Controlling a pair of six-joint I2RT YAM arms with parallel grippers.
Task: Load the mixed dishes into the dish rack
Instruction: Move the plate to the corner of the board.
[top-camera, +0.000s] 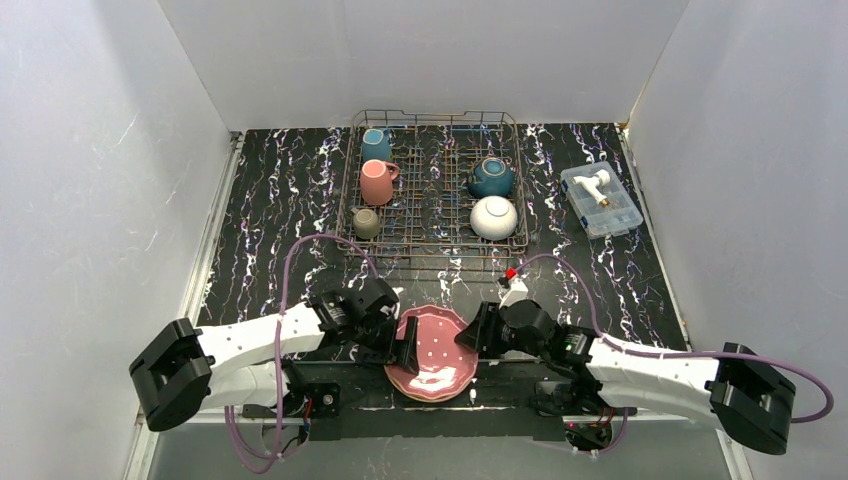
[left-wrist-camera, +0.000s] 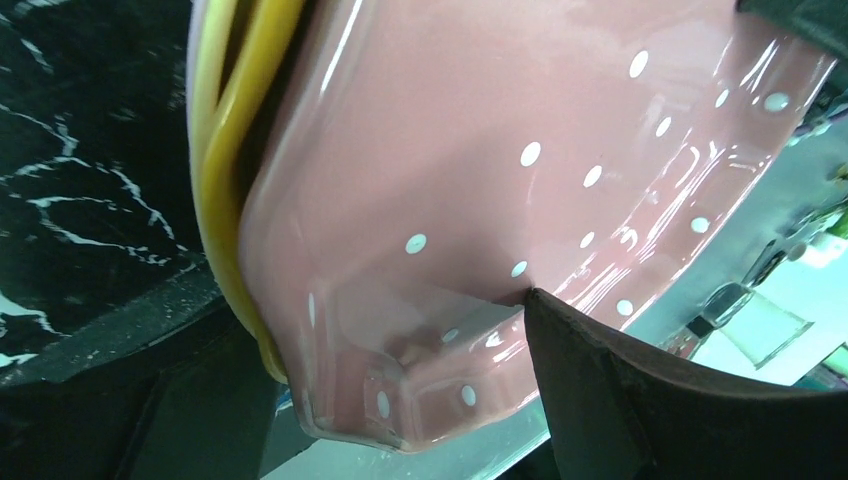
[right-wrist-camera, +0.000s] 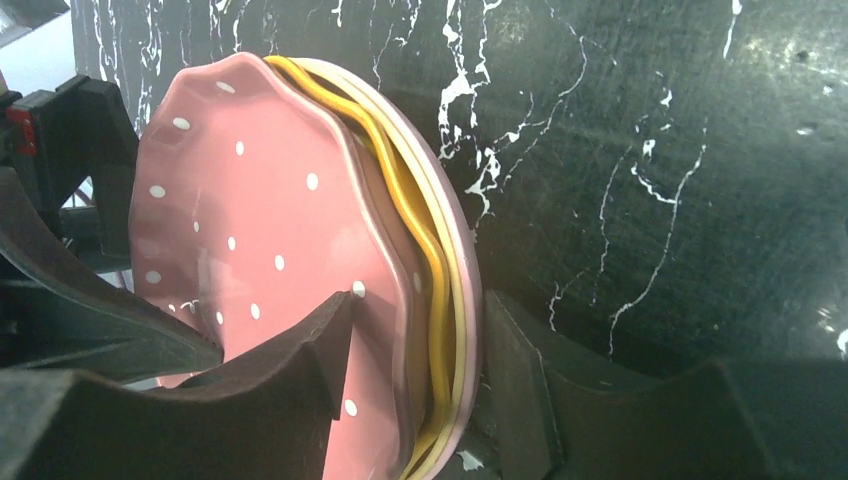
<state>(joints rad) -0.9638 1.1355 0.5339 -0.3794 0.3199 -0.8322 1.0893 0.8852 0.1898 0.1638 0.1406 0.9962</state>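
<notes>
The plate stack (top-camera: 437, 372), pink plate (right-wrist-camera: 250, 230) uppermost, lies at the near edge of the desk (top-camera: 270, 220). The right claw (right-wrist-camera: 420, 305) sits half-spread astride its rim. The left claw (top-camera: 405, 347) is spread wide, one fingertip (left-wrist-camera: 565, 325) on pink. Neither grip can be confirmed. Advisable: pinch the top plate alone. The dish rack (top-camera: 432, 262), far centre, holds blue mug (top-camera: 376, 145), pink mug (top-camera: 377, 182), grey-olive mug (top-camera: 366, 222), teal bowl (top-camera: 490, 177), white bowl (top-camera: 493, 217).
</notes>
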